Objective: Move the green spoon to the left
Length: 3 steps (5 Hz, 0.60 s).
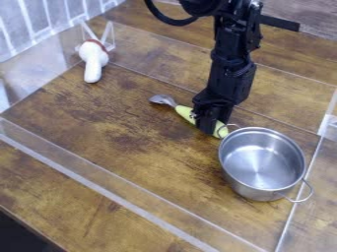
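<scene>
Green spoon [184,111] — gripper [208,120] at handle

One spoon [184,112], one pot [261,163].

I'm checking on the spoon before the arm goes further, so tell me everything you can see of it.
The spoon has a thick yellow-green handle and a small silver bowl that looks like metal. It lies slantwise on the brown wooden table, bowl toward the white object, handle toward the steel pot. The black gripper is at the handle and hides part of it; whether it grips it, I can't tell.
</scene>
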Motion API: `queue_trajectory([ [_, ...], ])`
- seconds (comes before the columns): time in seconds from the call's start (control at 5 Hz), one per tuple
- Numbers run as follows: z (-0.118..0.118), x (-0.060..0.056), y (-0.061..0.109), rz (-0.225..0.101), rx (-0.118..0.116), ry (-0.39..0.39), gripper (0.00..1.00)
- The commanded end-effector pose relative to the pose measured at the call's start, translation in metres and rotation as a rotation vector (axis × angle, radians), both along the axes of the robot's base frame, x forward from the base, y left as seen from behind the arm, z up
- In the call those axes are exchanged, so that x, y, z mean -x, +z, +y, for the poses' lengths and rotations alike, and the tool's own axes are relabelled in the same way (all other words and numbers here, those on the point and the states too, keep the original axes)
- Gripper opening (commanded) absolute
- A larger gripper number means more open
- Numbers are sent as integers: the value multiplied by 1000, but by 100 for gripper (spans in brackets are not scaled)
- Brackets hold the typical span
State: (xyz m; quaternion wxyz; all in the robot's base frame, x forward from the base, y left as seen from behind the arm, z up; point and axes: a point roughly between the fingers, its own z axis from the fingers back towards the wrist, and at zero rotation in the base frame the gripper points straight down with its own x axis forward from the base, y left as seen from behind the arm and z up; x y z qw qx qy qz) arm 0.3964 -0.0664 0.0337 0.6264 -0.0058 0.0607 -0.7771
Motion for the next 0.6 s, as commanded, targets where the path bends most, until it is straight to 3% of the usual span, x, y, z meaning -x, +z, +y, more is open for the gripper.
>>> queue_trajectory([
  [0.0,19,-4,47,-117,5,72,0],
  [0.4,40,2,61,-122,-37,208,0],
])
